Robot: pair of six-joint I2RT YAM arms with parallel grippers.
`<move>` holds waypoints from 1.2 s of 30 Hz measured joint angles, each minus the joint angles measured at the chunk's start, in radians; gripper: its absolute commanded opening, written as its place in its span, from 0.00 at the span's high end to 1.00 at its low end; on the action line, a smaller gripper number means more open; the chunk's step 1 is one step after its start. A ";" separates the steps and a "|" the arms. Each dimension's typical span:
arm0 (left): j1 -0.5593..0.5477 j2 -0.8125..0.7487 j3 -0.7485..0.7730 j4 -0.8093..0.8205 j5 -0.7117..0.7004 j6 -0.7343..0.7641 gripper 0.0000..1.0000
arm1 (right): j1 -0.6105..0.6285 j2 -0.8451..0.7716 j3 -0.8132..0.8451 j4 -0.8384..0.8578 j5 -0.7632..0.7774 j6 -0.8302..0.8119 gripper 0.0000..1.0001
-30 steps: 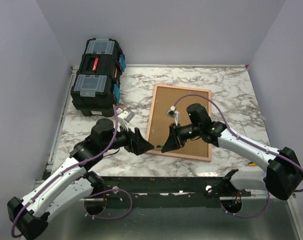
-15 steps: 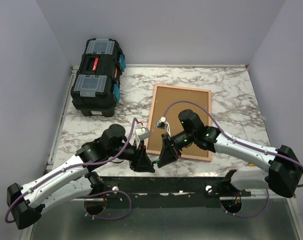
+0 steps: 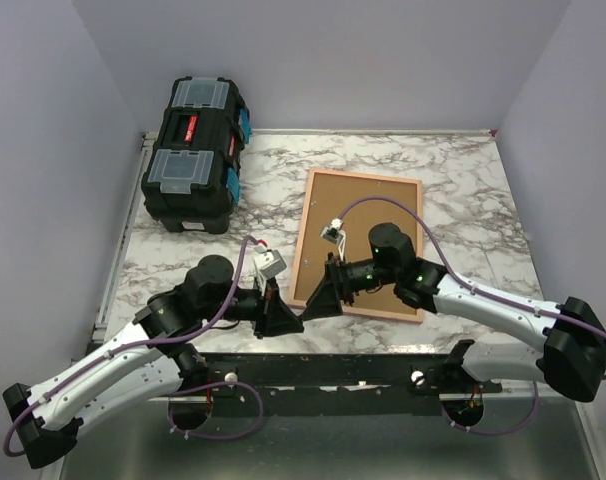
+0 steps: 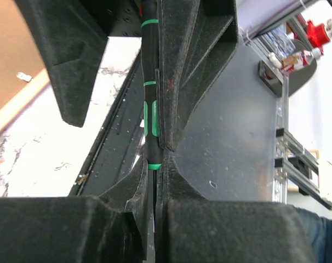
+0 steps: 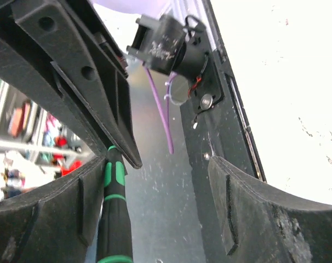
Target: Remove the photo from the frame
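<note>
The frame [image 3: 361, 238] lies back side up on the marble table, cork-brown with a thin pink rim; its corner also shows in the left wrist view [image 4: 15, 112]. The photo is hidden. Both grippers meet over the table's near edge, by the frame's near left corner. My left gripper [image 3: 286, 318] [image 4: 153, 178] is shut on a black-and-green screwdriver [image 4: 150, 109] [image 5: 114, 219]. My right gripper [image 3: 319, 298] [image 5: 160, 211] stands open around the same screwdriver, whose handle lies against one of the fingers [image 5: 51, 213], with the other finger well apart.
A black toolbox [image 3: 195, 152] with clear lid trays and blue latches stands at the table's far left corner. A black rail [image 3: 383, 368] runs along the near edge under the grippers. Purple cables loop over both arms.
My left gripper has closed on the screwdriver and my right gripper has opened off it. Both grippers shifted a little by the frame's near left corner.
</note>
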 measured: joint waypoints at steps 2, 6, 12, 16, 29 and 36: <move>0.000 -0.016 0.000 0.002 -0.040 -0.016 1.00 | 0.000 -0.025 -0.056 0.100 0.060 0.104 0.19; 0.000 -0.031 -0.003 0.016 -0.094 -0.059 1.00 | 0.000 -0.047 -0.164 0.311 0.148 0.288 0.27; 0.000 -0.036 -0.013 0.055 -0.143 -0.117 1.00 | 0.000 -0.056 -0.221 0.488 0.193 0.409 0.43; 0.000 -0.025 -0.013 0.067 -0.152 -0.136 1.00 | 0.000 -0.060 -0.221 0.535 0.199 0.420 0.53; 0.010 -0.005 -0.009 0.074 -0.161 -0.147 1.00 | 0.002 -0.025 -0.220 0.611 0.171 0.430 0.97; 0.027 0.001 -0.005 0.055 -0.171 -0.151 0.82 | 0.002 0.010 -0.211 0.632 0.158 0.420 0.99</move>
